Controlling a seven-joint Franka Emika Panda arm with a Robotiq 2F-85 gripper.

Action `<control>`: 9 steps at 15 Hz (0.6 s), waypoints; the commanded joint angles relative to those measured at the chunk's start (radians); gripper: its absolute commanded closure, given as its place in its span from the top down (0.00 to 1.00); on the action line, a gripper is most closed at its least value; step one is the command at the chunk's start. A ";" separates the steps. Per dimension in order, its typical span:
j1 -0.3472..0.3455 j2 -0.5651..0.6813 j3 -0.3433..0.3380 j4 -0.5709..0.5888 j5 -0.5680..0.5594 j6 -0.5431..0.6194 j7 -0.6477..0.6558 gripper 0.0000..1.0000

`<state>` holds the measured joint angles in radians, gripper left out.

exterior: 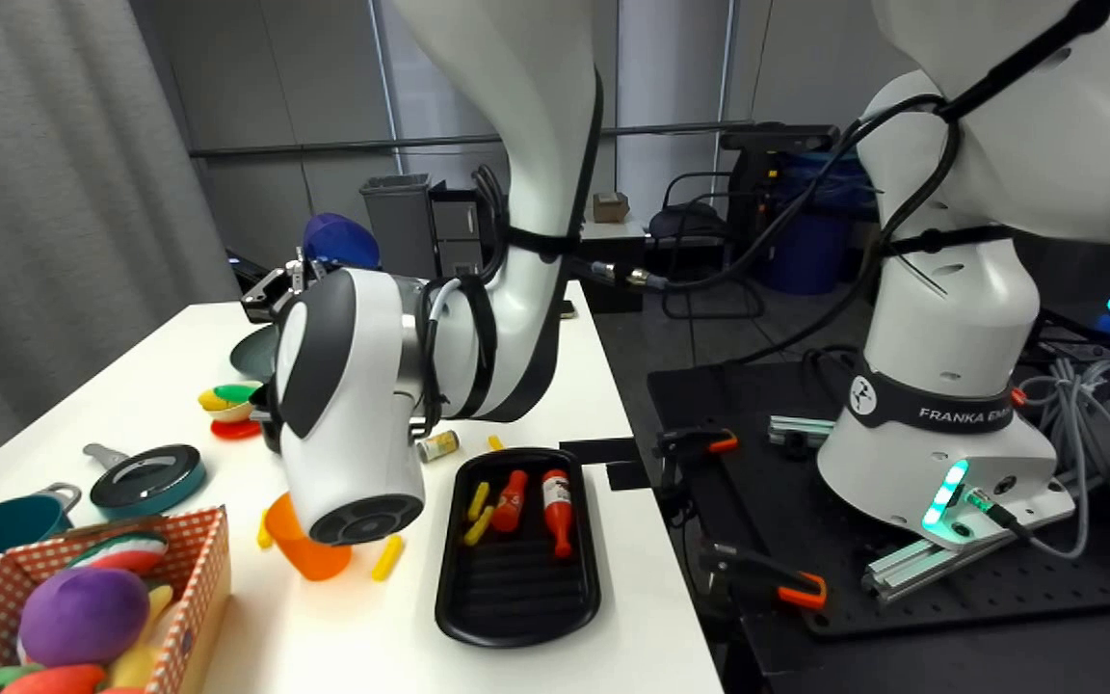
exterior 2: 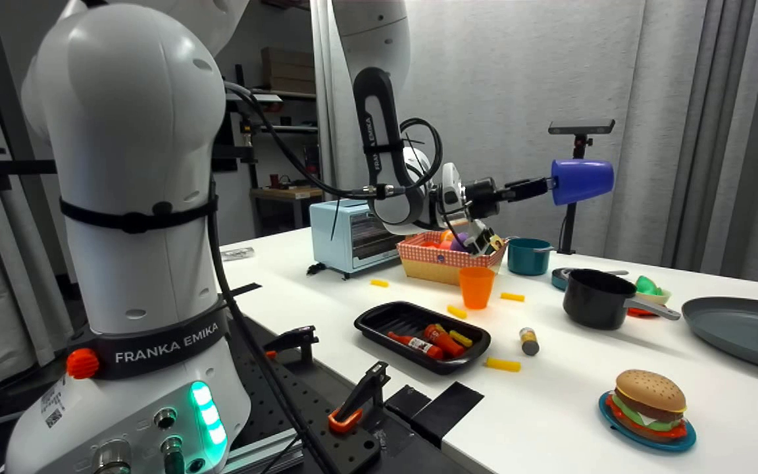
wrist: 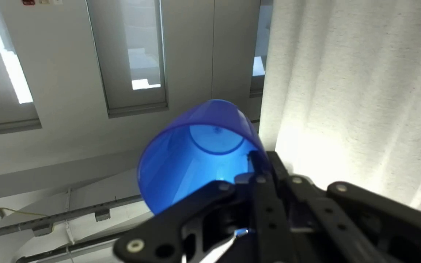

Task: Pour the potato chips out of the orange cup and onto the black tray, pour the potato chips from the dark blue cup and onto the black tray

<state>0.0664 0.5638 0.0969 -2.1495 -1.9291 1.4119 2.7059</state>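
FRANKA EMIKA runs in white capitals around the dark collar (exterior 2: 165, 343) of my base (exterior 2: 127, 276), and again, smaller, along my arm (exterior 2: 384, 102). Past the black tray (exterior: 516, 598) stands a basket (exterior 2: 431, 271) with red-and-white checked trim, holding soft-looking toys (exterior: 83, 617), one purple. The tray bears two red bottles (exterior: 511, 501) and two yellow potato chips (exterior: 479, 501); one bottle has a white label (exterior: 556, 490) (too small for me to read). Well apart from the tray, a black pot (exterior 2: 589, 306) with a grey handle (exterior 2: 652, 307) sits upright, its inside too dark to judge. Higher than the tray and well away from it, my gripper (wrist: 265, 163) pinches the rim of the dark blue cup (exterior 2: 583, 181), one fingertip (wrist: 258, 166) inside and one outside; the cup is turned on its side, mouth facing back at me, inner wall and bottom showing. The orange cup (exterior 2: 476, 288) stands upright near the tray; I cannot see into it. A small yellow-labelled jar (exterior 2: 529, 341) lies near the tray, its print blurred. Four loose chips (exterior 2: 503, 364) rest on the white table (exterior 2: 537, 415), one just beside the tray.
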 commanded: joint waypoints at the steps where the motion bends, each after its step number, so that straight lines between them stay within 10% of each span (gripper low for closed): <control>1: -0.033 -0.001 0.025 0.003 0.054 0.071 0.033 0.01; 9: -0.045 -0.016 0.027 -0.005 0.172 0.221 -0.020 0.01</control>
<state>0.0451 0.5642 0.1068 -2.1499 -1.7998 1.5759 2.7006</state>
